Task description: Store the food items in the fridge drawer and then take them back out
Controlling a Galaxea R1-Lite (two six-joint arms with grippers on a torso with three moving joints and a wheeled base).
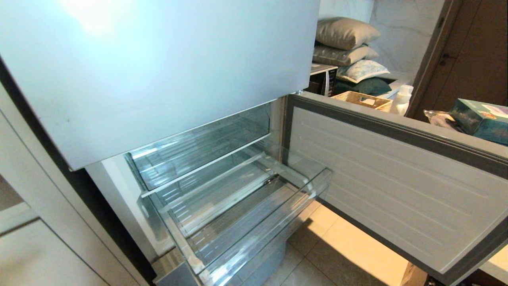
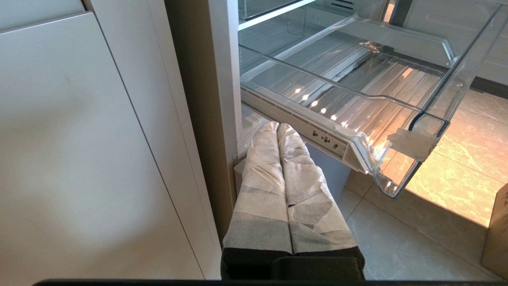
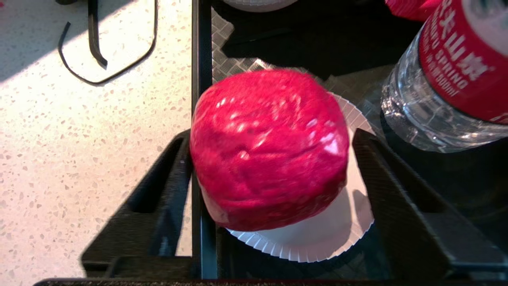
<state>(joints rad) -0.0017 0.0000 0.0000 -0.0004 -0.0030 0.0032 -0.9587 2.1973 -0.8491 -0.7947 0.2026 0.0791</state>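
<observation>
One red fruit (image 3: 270, 149) on paper plate (image 3: 317, 234) between spread right tool (image 3: 274, 167) fingers, bottle (image 3: 448, 79) label "SPRING", left tool (image 2: 278, 129) closed.

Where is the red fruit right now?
In the right wrist view, the red fruit sits on a white paper plate between the open right gripper fingers, beside a water bottle.

Bright glare on fridge door (image 1: 158, 67), sunlit floor (image 2: 448, 174), slight blur

The head view looks down from above at the pulled-out fridge drawer (image 1: 254, 206). The left wrist view, low behind its fingers (image 2: 278, 159), shares that drawer beyond them. The right wrist view looks closely down between its fingers (image 3: 158, 186) at the bench (image 3: 79, 139).
</observation>
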